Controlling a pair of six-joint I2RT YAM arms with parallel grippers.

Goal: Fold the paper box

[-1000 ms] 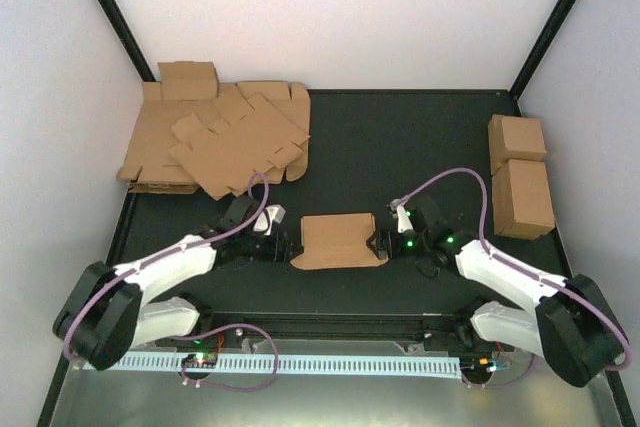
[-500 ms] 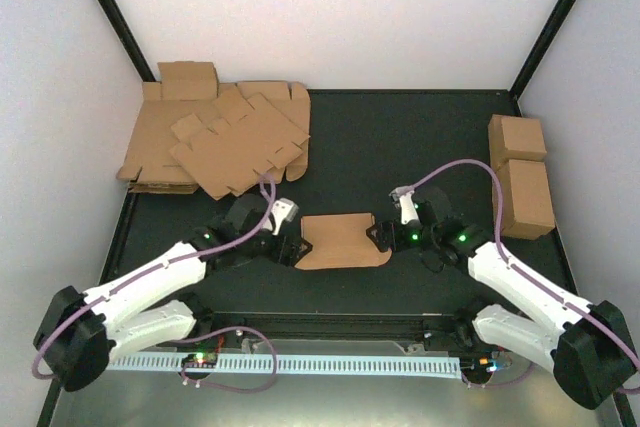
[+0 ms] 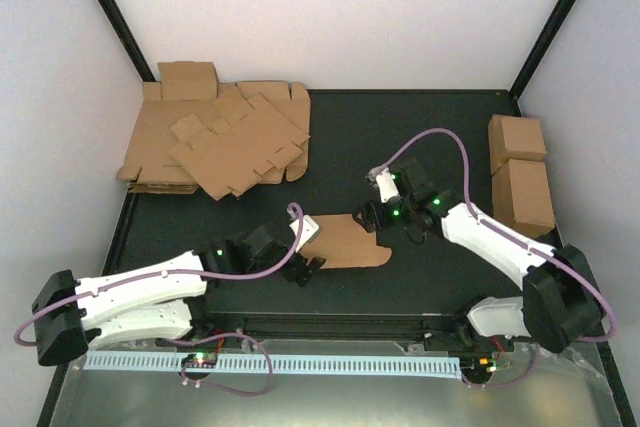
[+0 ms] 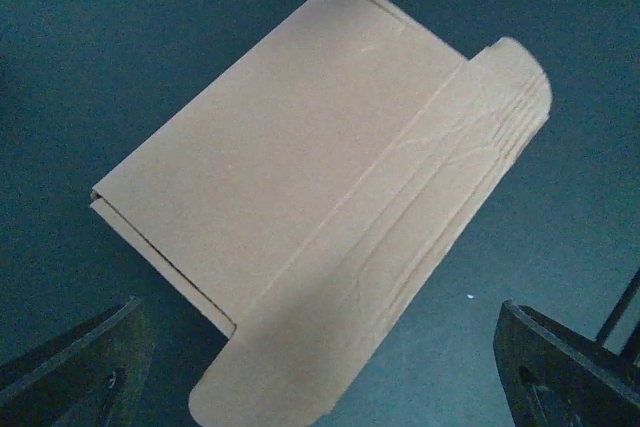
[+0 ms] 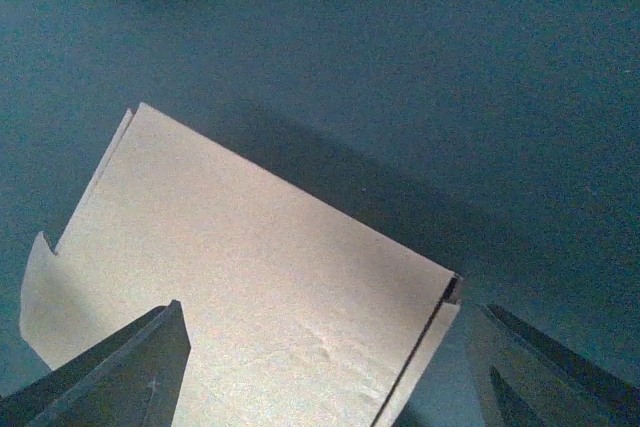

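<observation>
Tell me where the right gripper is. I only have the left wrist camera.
Observer: The right gripper is over the far right corner of the paper box, with its jaws open.
Operator: Report what else is on the table.
Observer: A heap of flat cardboard sheets lies at the far left.
Operator: Check the right side.
Observer: Two closed cardboard boxes stand along the right edge.

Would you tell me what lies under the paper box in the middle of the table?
The paper box lies flat on the dark table; its top panel hides anything directly beneath it.
</observation>
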